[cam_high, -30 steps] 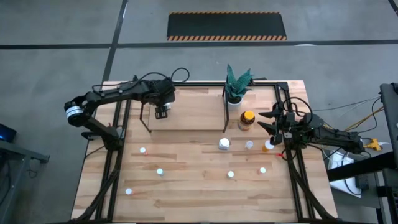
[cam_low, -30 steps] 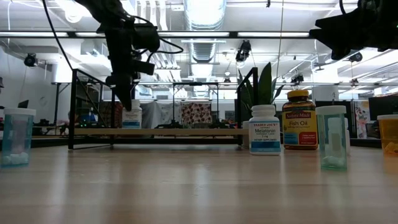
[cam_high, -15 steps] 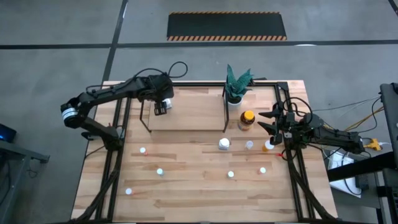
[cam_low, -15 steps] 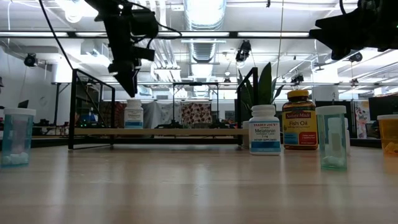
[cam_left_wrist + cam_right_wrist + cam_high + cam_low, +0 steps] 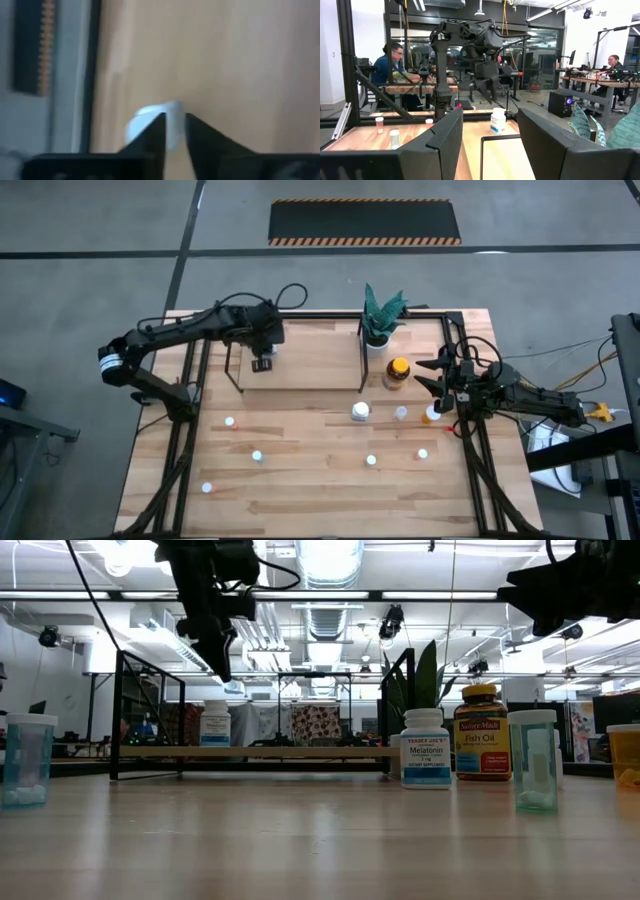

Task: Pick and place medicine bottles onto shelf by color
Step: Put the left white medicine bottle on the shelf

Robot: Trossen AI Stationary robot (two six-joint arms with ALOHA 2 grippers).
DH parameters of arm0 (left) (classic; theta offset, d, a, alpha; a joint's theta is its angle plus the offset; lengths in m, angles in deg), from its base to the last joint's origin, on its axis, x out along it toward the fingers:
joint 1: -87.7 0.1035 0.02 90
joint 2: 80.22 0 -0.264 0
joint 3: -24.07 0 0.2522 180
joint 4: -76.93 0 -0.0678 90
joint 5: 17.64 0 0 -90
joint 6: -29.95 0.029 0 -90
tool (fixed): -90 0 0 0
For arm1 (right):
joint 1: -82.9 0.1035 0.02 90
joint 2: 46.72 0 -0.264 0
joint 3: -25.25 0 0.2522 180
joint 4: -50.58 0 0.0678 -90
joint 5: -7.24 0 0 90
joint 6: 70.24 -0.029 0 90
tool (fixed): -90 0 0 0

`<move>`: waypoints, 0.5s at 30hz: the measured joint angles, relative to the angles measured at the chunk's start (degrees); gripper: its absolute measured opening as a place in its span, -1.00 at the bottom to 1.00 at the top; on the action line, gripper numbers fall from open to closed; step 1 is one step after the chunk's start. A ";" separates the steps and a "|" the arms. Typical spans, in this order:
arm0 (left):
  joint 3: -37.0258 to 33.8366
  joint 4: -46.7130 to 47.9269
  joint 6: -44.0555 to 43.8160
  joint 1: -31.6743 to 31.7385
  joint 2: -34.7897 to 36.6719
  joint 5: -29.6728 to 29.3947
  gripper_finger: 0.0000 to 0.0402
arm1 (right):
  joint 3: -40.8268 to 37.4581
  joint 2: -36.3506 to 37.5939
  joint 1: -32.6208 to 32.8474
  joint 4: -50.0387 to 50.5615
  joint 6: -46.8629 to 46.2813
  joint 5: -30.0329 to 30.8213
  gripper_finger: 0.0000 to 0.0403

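Observation:
My left gripper [image 5: 219, 668] hangs shut above the shelf [image 5: 270, 752], pointing steeply down. It is clear of the white-capped medicine bottle [image 5: 215, 723] that stands upright on the shelf's left part. The left wrist view shows that bottle's cap [image 5: 145, 125] behind the closed fingers. My right gripper [image 5: 432, 375] waits open at the table's right edge, holding nothing. Other medicine bottles stand on the tabletop: a white one [image 5: 360, 411], an amber yellow-capped one [image 5: 397, 372] and several tiny ones [image 5: 257, 455].
A green spiky plant in a white pot [image 5: 380, 315] stands at the shelf's far right corner. Black frame bars [image 5: 186, 440] run along the table's left and right sides. Tiny bottles are scattered over the near half, with an orange one [image 5: 432, 415] below my right gripper.
My left gripper has let go of the white-capped bottle, which stays standing on the shelf. The gripper has risen clear above it, and its fingers have come together.

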 joint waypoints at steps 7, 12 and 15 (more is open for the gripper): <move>-3.77 -0.12 -1.53 0.03 -0.06 1.69 -0.97 | 0.00 -0.02 -0.02 0.04 0.01 0.00 -0.09; -7.27 -2.07 -2.63 0.00 -0.59 -1.57 -0.99 | 0.00 -0.02 0.00 0.05 -0.01 -0.02 -0.09; -8.12 -2.15 -2.98 0.04 -1.07 -5.93 -0.99 | 0.00 -0.02 0.00 0.06 -0.03 -0.02 -0.09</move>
